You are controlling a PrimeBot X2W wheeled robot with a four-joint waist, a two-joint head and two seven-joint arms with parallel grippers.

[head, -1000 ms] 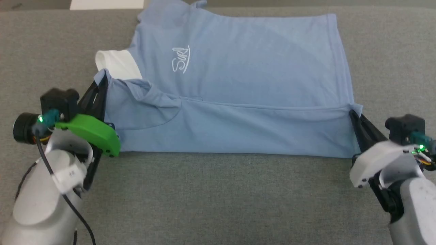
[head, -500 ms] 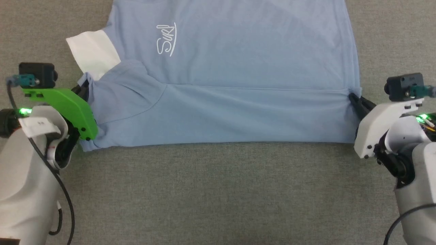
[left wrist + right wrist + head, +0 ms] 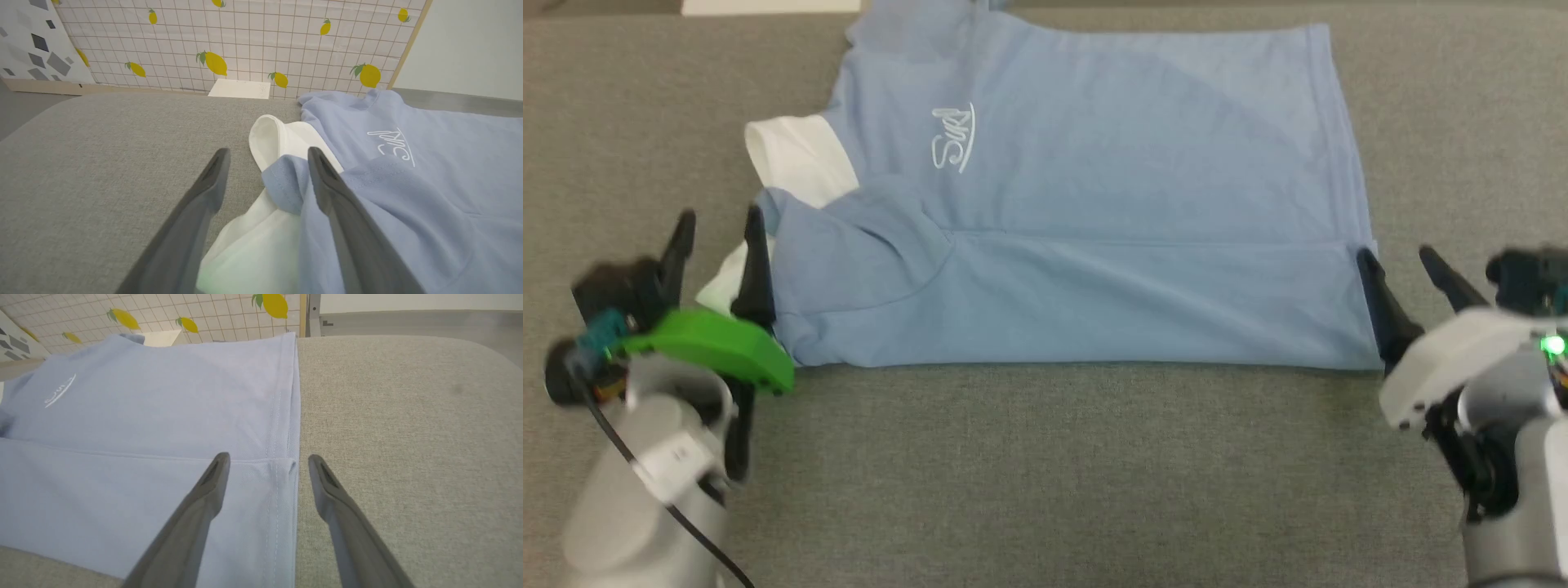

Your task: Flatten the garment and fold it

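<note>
Head view: the shirt [image 3: 1094,204] lies flat on the grey tabletop [image 3: 1054,474]. Its near long side is folded over the body, the white collar [image 3: 800,159] is toward my left, and the logo [image 3: 953,137] faces up. My left hand [image 3: 721,214] is wide open beside the collar end and holds nothing; one finger is at the blue edge, the other over bare tabletop. My right hand [image 3: 1393,253] is also wide open and empty at the hem end, one finger above the cloth, one above the tabletop.
</note>
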